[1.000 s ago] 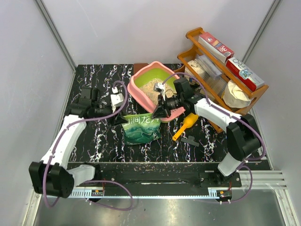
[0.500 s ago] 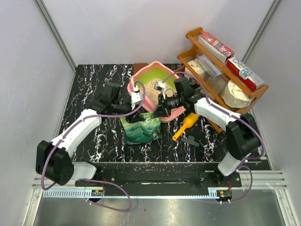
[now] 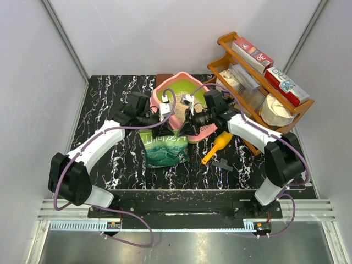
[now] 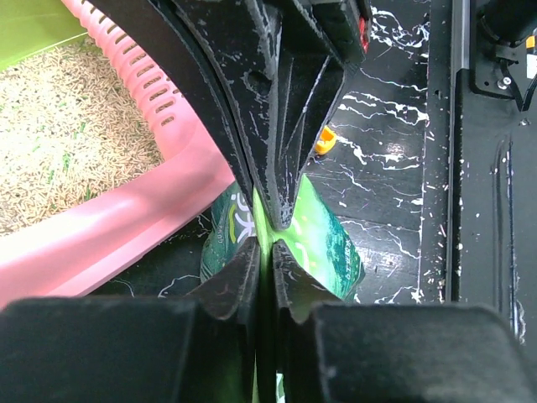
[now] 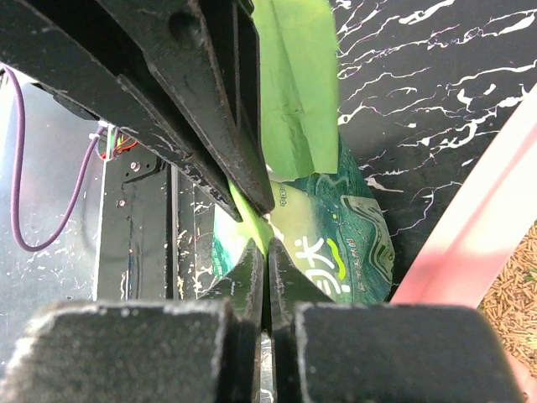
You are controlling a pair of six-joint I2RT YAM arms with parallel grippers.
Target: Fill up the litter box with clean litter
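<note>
Swinging in from the left side of the tabletop (image 3: 110,88), my left arm has crossed to the centre. Its left end effector (image 3: 164,131) now meets the right end effector (image 3: 183,132) at the top edge of the green bag (image 3: 165,149).

Both wrist views show each pair of fingers clenched on a thin green fold of that bag's top, nose to nose and almost touching.

The bag stands at the tabletop's centre, just in front of the litter box (image 3: 158,93), which sits against the far edge. A layer of beige litter (image 4: 59,143) already lies inside it.

I judge the step in hand to be opening the bag, and nothing is pouring yet. Next I would need to pull the two grips apart without either fold slipping free.

A yellow-orange scoop (image 3: 215,147) lies to the right of the bag, and a wooden rack (image 3: 225,39) fills the far right corner.

White Chinese characters cross the bag's front, but I cannot read them with confidence. A red box (image 3: 252,53) on the rack seems to show "30"; other lettering is too small.
</note>
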